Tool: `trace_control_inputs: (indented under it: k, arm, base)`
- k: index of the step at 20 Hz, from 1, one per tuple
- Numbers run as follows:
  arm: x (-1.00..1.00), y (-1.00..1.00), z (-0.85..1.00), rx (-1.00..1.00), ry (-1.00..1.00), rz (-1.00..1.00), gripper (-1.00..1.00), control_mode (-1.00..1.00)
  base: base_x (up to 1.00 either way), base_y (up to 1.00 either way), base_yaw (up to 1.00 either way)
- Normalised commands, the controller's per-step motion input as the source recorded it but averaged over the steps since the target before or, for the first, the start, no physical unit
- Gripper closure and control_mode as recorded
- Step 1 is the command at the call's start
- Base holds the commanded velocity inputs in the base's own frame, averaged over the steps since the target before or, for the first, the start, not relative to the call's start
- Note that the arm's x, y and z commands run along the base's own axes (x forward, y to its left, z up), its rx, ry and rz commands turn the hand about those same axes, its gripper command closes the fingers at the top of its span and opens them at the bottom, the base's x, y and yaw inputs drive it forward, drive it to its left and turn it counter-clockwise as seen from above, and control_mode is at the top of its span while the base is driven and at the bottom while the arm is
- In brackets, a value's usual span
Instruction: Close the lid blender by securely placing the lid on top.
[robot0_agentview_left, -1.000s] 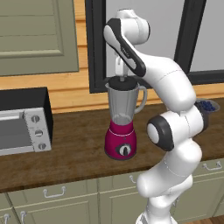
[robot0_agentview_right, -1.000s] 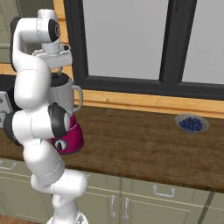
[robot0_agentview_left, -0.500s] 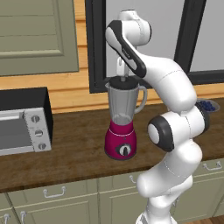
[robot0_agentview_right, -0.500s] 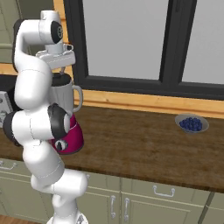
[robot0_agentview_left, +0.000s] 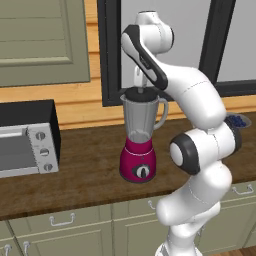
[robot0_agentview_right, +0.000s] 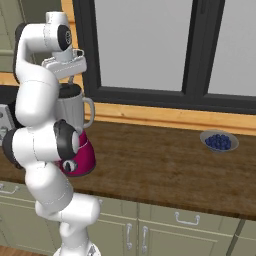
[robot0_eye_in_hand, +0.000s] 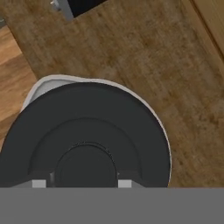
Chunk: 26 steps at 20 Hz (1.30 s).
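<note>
I'm reaching over the blender (robot0_agentview_left: 139, 137), which stands upright on the wooden worktop (robot0_agentview_left: 90, 165), its magenta base planted and the black dial facing out toward the front edge. The clear greyish jar rises from that base with its handle on the side toward the window. The lid (robot0_agentview_left: 139, 93) sits on the jar's rim, a round black disc right at the top; from the right base view the lid (robot0_agentview_right: 69, 90) shows as a dark cap on the jar. My end effector (robot0_agentview_left: 139, 84) hangs straight down above it, tips right at the lid's raised centre knob.

Through the hand view, I'm looking straight down on the lid (robot0_eye_in_hand: 85, 139): a broad black disc with a stepped ring and a round knob in the middle, a pale sliver of the jar's rim peeking out around its upper and right edge. The knob sits between my two fingertips (robot0_eye_in_hand: 39, 183) at the bottom of the view, and they stand just outside it on either side. Whether they are pressing on the knob or standing just clear of it, I cannot tell.

Off to my left on the worktop sits the toaster oven (robot0_agentview_left: 27, 138), well apart from the blender. Far to my right, near the window, is the bowl of blue berries (robot0_agentview_right: 219, 141).
</note>
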Motion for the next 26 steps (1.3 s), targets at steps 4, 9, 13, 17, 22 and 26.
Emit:
trace_control_inputs:
  k: [4, 9, 13, 17, 22, 26]
  arm:
    - [0.13, 0.0, -0.18, 0.0, -0.1, -0.01, 1.0, -1.0]
    - [0.15, 0.0, -0.21, 0.0, -0.11, -0.01, 1.0, -1.0]
    - [0.1, 0.0, -0.21, 0.0, -0.11, -0.01, 1.0, -1.0]
    - [0.0, 0.0, -0.34, 0.0, -0.05, -0.01, 1.0, -1.0]
    - [-0.03, 0.0, -0.28, 0.0, 0.0, -0.01, 1.0, -1.0]
    - [-0.14, 0.0, -0.03, 0.0, 0.01, -0.01, 1.0, -1.0]
  base:
    - [0.0, 0.0, 0.0]
    - [0.0, 0.0, 0.0]
    - [0.0, 0.0, 0.0]
    - [0.0, 0.0, 0.0]
    - [0.0, 0.0, 0.0]
    - [0.0, 0.0, 0.0]
